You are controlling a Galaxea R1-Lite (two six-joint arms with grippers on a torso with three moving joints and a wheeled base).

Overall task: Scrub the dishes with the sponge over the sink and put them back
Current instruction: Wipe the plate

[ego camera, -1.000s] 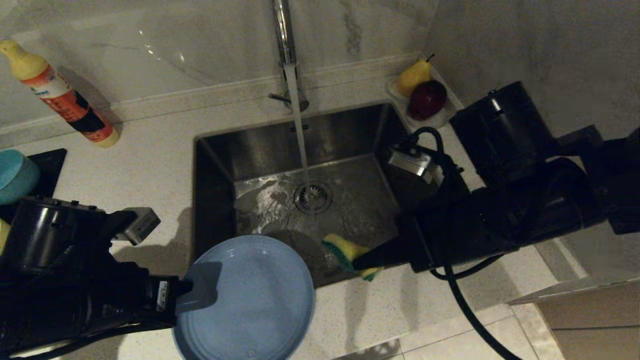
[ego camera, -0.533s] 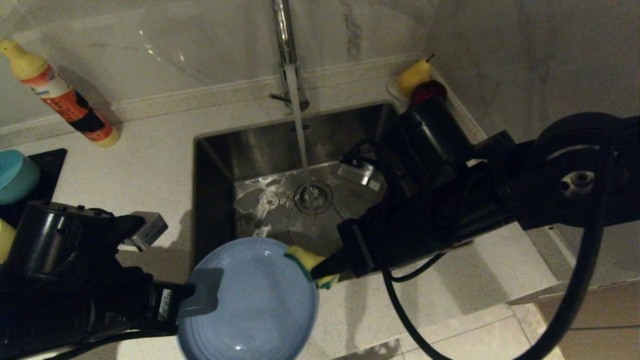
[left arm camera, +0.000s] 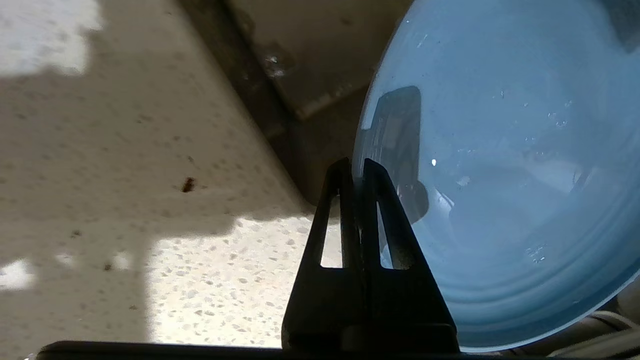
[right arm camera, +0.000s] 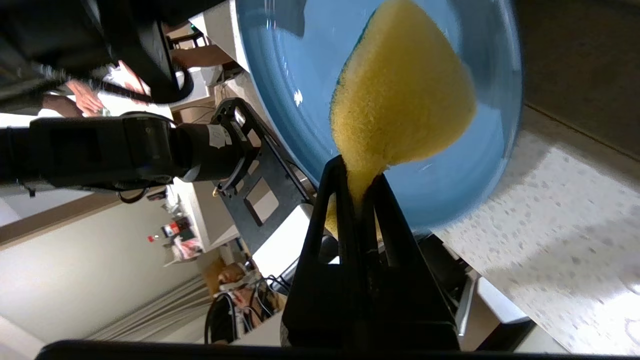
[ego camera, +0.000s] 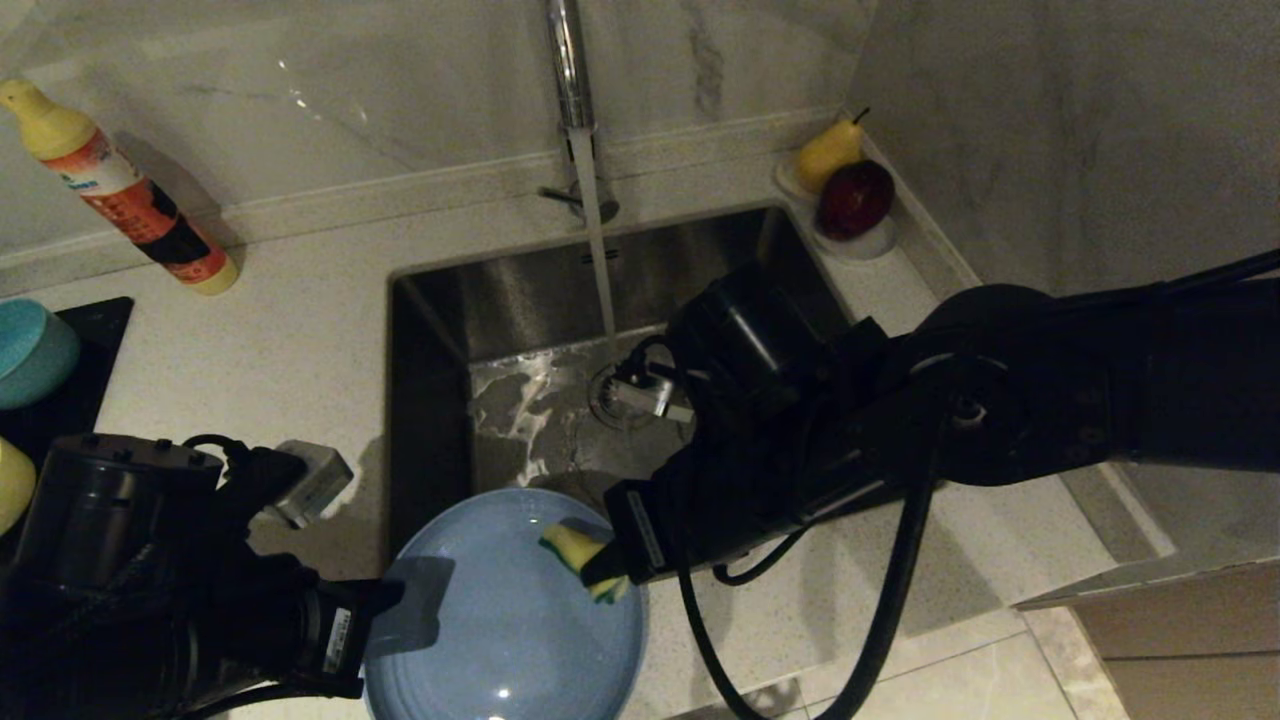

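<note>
The light-blue plate (ego camera: 500, 630) looks glazed and smooth, wet with small highlights. The sponge (right arm camera: 400, 105) is coarse yellow foam. The sink (ego camera: 520, 300) is brushed steel, the tap (ego camera: 566, 60) polished chrome, the bench (ego camera: 290, 330) speckled matt stone.

Pale speckled bench (ego camera: 300, 300) around a steel sink (ego camera: 700, 260), orange-labelled yellow-capped bottle (ego camera: 120, 200) standing upper left, black mat (ego camera: 90, 340) at left edge, small white dish (ego camera: 875, 243) of fruit upper right
</note>
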